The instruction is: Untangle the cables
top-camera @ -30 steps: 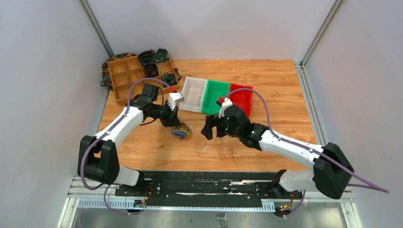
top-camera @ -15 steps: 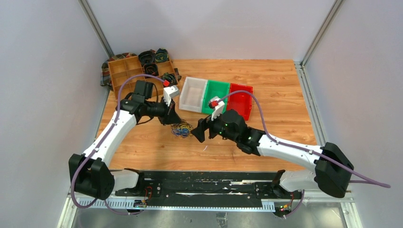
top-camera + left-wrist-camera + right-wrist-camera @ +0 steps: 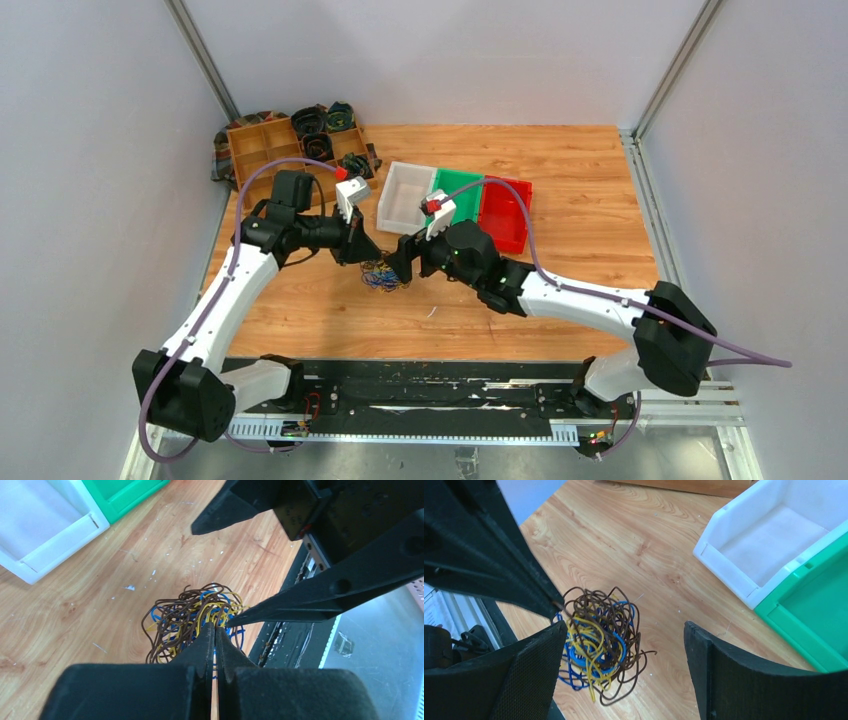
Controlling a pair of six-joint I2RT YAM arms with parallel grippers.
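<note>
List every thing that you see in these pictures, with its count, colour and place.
cable tangle: one, brown, yellow and blue, table middle
white bin, green bin, red bin: one each, in a row behind the tangle
wooden tray: one, brown, far left corner
coiled bundles: several, dark, in the tray's compartments
cloth: one, checked, under the tray
left fingers: two, black, shut on the cable tangle
right fingers: two, black, open, either side of the tangle
</note>
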